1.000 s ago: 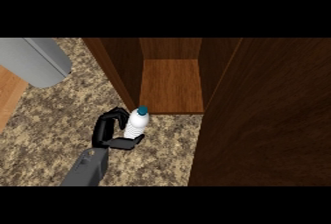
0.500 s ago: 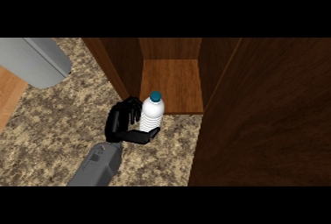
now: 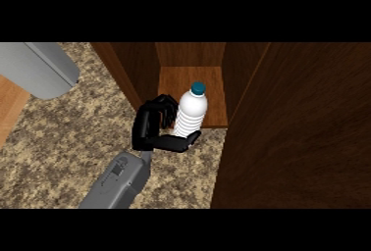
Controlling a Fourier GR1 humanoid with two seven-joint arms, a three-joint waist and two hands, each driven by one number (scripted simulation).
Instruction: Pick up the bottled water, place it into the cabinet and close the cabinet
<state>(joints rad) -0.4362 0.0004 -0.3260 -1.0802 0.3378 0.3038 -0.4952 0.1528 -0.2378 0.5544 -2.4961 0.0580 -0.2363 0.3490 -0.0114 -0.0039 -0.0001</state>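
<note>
The bottled water (image 3: 190,113), white with a teal cap, is upright at the front edge of the open cabinet (image 3: 187,78); its top half shows against the cabinet's wooden floor. My left hand (image 3: 150,128) is shut on the bottle from its left, fingers curled behind it and the thumb wrapped across its base. The bottle's bottom is hidden by the thumb, so I cannot tell whether it rests on the cabinet floor. The right hand shows in no view.
The open cabinet door (image 3: 304,127), dark wood, fills the view's right side next to the bottle. The cabinet's left wall (image 3: 130,73) stands just beyond my fingers. A grey rounded object (image 3: 39,68) sits at the upper left on the speckled counter (image 3: 58,147).
My left hand has carried the bottle forward and to the right, from over the counter to the cabinet's front edge. The bottle stayed upright in the hand.
</note>
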